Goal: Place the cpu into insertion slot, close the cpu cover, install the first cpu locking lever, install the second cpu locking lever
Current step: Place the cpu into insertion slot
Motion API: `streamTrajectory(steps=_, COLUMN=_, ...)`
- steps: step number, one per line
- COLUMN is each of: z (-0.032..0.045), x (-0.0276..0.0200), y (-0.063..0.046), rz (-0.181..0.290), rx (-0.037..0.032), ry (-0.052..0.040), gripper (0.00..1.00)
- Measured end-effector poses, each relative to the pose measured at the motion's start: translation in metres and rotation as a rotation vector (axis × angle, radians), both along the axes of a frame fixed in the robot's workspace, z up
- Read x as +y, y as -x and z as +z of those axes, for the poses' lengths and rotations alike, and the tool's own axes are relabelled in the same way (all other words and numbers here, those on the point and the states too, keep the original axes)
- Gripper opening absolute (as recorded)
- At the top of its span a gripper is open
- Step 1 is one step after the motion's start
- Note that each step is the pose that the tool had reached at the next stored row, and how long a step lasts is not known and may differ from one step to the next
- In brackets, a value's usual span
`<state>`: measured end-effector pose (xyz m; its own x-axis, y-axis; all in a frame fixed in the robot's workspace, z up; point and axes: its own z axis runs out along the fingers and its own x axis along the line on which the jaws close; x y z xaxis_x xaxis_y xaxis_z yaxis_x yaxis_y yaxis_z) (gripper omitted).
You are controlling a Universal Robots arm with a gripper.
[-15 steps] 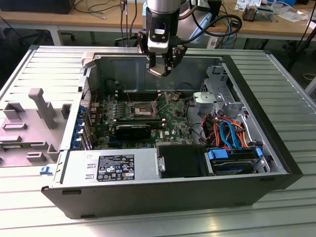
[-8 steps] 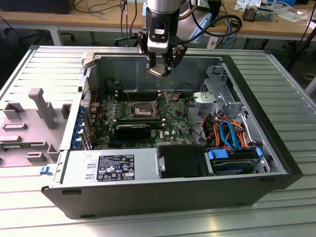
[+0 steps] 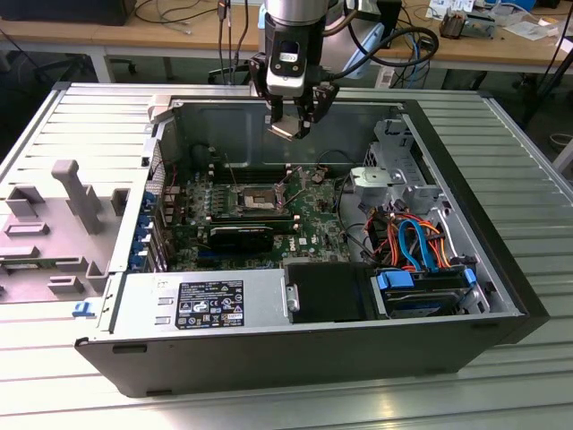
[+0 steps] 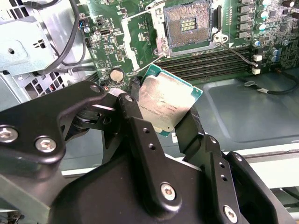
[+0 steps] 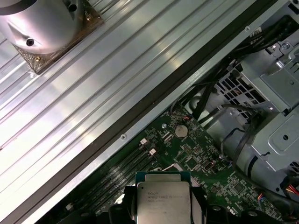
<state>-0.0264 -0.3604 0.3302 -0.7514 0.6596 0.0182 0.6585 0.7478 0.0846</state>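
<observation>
Grip on the small, flat, square cpu [image 4: 163, 105] with its dull silver metal top.
My black fingers [image 4: 140, 135] are clamped on its edges; it hangs above the green circuit board [image 4: 110, 51], well apart from the square, silver-rimmed, gold-tinted insertion slot [image 4: 188, 23], which lies uncovered.

Bright even overhead light, glare on ribbed table [image 5: 117, 70] and cpu [image 4: 163, 105], soft shadows inside case [image 3: 235, 134]
</observation>
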Motion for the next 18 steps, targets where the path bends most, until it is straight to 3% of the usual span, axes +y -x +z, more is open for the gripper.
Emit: streamTrajectory(steps=18, z=-0.0003, x=0.0, y=0.0, rz=-0.033, rx=0.0, ry=0.0002, gripper=0.55)
